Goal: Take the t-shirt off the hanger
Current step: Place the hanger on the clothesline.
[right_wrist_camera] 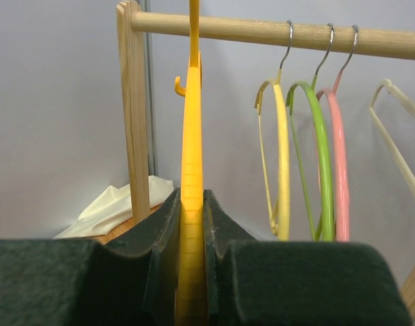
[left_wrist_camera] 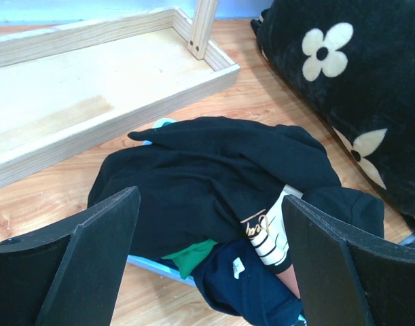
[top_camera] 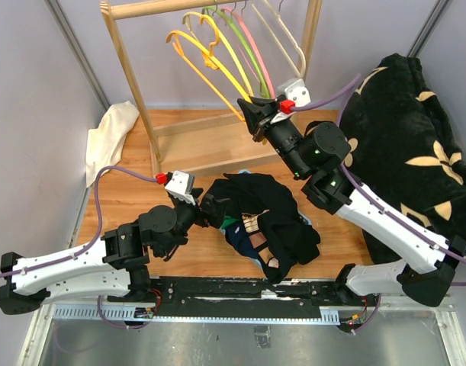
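A bare orange hanger (top_camera: 206,65) is clamped in my right gripper (top_camera: 255,114), which holds it up by the wooden rack rail (top_camera: 141,9). In the right wrist view the hanger (right_wrist_camera: 191,136) rises between the shut fingers of that gripper (right_wrist_camera: 191,204) to the rail (right_wrist_camera: 261,30); I cannot tell if its hook rests on it. The black t-shirt (top_camera: 267,221) lies crumpled on the table with green and navy cloth. My left gripper (top_camera: 210,210) is open at the pile's left edge. In the left wrist view the shirt (left_wrist_camera: 207,170) lies beyond the empty gripper (left_wrist_camera: 210,204).
Yellow (right_wrist_camera: 282,156), green (right_wrist_camera: 321,156), pink (right_wrist_camera: 337,163) and cream hangers hang on the rail. The rack's wooden base tray (left_wrist_camera: 92,88) is behind the pile. A white cloth (top_camera: 110,137) lies at the left. A black flowered blanket (top_camera: 416,145) fills the right. A light blue strip (left_wrist_camera: 153,268) shows under the pile.
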`<state>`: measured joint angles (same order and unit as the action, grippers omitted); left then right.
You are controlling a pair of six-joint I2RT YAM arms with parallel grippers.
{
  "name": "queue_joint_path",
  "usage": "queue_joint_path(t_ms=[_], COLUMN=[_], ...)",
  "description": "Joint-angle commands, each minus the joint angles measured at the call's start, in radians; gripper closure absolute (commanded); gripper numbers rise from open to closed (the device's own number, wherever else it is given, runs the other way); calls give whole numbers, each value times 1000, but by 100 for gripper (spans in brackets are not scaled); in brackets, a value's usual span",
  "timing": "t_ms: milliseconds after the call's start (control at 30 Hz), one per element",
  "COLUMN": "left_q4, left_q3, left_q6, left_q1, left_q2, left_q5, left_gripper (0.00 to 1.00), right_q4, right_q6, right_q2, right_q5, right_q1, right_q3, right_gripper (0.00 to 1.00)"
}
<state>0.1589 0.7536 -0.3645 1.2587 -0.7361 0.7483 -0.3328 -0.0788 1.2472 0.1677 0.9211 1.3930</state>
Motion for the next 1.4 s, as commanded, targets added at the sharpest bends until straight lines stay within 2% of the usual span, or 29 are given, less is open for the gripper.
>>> queue_joint_path(t_ms=[0,233,633,1367], left_q4=[-26,-34,-15,-32], left_q3=[-4,-2,-16,-25], left_q6=[-16,-8,-11,-1], left_q1=[5,5,6,6], left_q2=[5,2,54,55], left_q5=[27,32,61,106], left_gripper=[10,10,10,10], right_q4=[-62,-82,-53,-10], right_q6=[7,-24,12,160], right_q2=[31,154,401,632], right_q5=[57,107,24,-109], right_q1=[15,8,-43,-168], right_q3=[44,156,415,624], right_gripper=[99,99,99,99])
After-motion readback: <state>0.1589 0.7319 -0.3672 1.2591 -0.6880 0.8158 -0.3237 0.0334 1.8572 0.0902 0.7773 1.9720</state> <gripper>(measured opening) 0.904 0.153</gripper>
